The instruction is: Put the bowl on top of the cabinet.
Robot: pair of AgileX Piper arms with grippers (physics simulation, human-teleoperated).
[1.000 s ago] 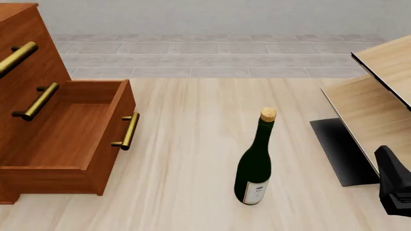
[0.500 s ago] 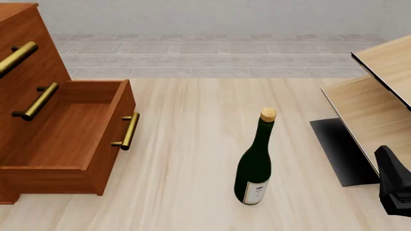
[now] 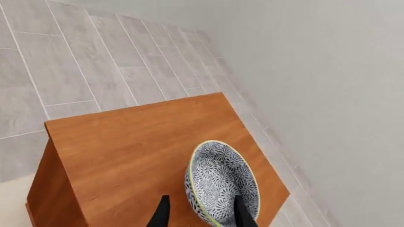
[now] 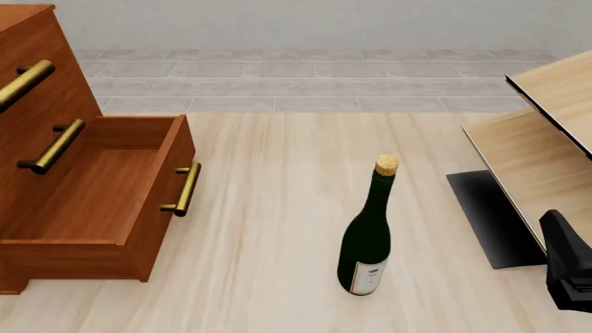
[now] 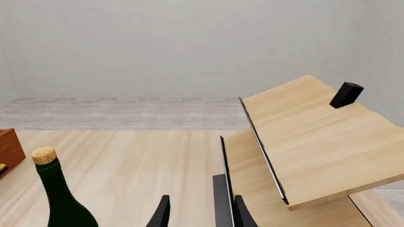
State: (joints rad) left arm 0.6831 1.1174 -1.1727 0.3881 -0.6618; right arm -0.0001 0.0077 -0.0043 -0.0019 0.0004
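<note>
The left end effector [image 3: 200, 215] is open around the rim of the small white, blue-grey-patterned bowl [image 3: 221, 184] over the reddish-brown wooden cabinet [image 3: 139, 146] top. The right end effector [image 5: 200, 213] stands slightly open, empty, the dark green corked bottle [image 5: 58, 194] at its 9 o'clock.

Looks like a simulated home interior, plainly rendered. Shown by household furniture and goods: a reddish-brown wooden cabinet [image 4: 55, 173] with brass bar handles and one drawer pulled open, a pale wooden shelf unit [image 4: 541, 132] on a black base, a corked green wine bottle [image 4: 367, 232] standing on a light wood tabletop [image 4: 268, 208], grey floor tiles [image 4: 306, 76] and a bare grey wall [image 5: 189, 42] behind.
</note>
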